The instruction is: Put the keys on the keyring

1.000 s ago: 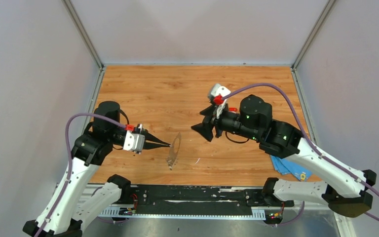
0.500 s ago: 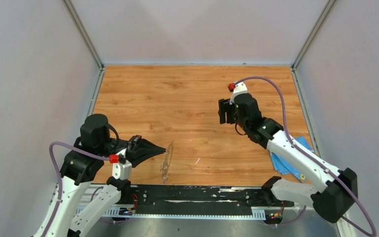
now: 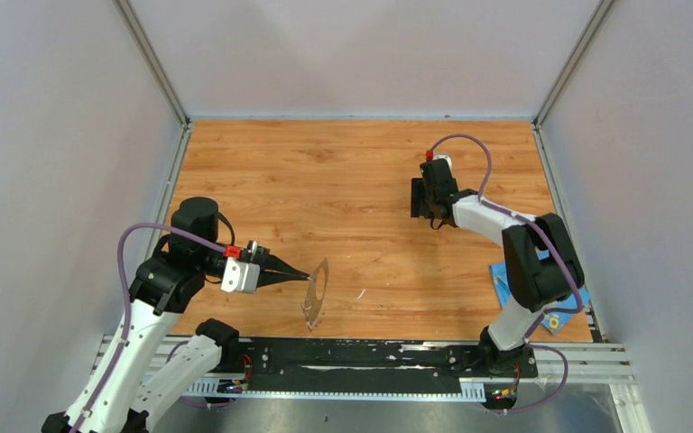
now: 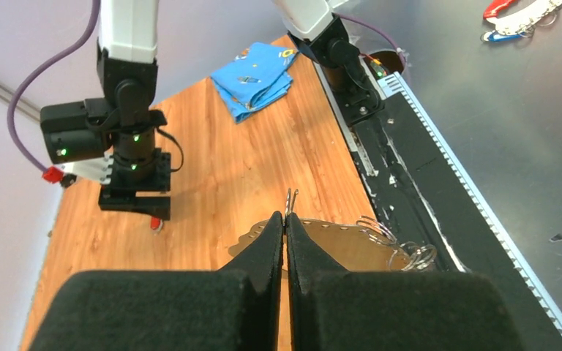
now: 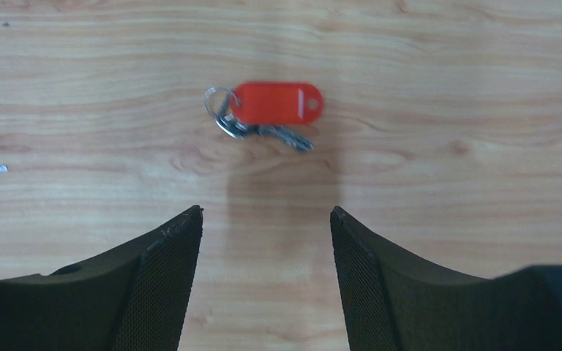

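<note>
The keyring (image 3: 316, 290) is a large thin grey ring with a jagged edge, held on edge above the table's near middle. My left gripper (image 3: 305, 274) is shut on its rim. In the left wrist view the fingertips (image 4: 285, 219) pinch a thin wire loop, and the holed ring (image 4: 351, 245) lies just beyond them. The red-headed key (image 5: 276, 102) lies flat on the wood with a small ring. My right gripper (image 5: 265, 212) is open, empty, pointing down just above it, at the right of the table in the top view (image 3: 424, 200). The red key also shows in the left wrist view (image 4: 157, 223). The blue-headed key is off the table, at the top right of the left wrist view.
A blue cloth (image 3: 528, 302) lies at the near right corner, also in the left wrist view (image 4: 255, 73). A thin white sliver (image 3: 360, 293) lies near the keyring. The black rail (image 3: 370, 354) runs along the near edge. Grey walls enclose the table.
My right arm swung away from the centre to the right and turned its open gripper down over the red key. My left arm dipped toward the near edge and came back, still holding the keyring.
</note>
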{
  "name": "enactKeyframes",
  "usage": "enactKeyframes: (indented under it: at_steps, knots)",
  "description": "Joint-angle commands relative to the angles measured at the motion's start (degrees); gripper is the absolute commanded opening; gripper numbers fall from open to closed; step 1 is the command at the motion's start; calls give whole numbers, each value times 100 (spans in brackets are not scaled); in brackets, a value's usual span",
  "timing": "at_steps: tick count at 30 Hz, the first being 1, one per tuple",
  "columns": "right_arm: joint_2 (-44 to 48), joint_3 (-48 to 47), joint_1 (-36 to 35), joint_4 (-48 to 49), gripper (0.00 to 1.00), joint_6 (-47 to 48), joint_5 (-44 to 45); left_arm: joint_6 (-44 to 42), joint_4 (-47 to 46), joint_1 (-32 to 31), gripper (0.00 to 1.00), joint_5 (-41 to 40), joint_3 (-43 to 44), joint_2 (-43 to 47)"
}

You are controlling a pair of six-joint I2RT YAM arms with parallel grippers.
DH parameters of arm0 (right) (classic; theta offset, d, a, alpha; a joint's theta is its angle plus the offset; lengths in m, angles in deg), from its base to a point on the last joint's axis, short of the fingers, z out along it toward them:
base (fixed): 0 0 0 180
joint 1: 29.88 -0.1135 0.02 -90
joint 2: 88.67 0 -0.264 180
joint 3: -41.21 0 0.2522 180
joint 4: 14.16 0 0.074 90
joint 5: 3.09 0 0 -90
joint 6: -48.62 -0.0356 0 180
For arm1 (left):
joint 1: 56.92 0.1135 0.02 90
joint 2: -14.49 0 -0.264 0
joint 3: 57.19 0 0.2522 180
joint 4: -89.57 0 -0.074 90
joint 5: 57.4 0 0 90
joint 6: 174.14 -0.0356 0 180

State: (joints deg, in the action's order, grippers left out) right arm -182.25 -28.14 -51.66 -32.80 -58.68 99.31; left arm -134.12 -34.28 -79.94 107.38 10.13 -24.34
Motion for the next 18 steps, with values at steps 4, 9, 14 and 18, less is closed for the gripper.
enactKeyframes:
  at_steps: [4, 9, 14, 18]
  knots:
    - [-853, -885, 43, 315, 64, 761, -571, 332, -45, -35, 0, 99, 15, -9]
    - [-1320, -1374, 29, 34, 58, 1016, -321, 305, -40, -35, 0, 89, 42, -54]
    - [-1612, -1620, -78, -200, 46, 1150, -260, 347, -45, -35, 0, 17, 92, -82]
    - [-1742, -1713, -142, -370, 43, 1115, -204, 357, -39, -35, 0, 1, 102, -82]
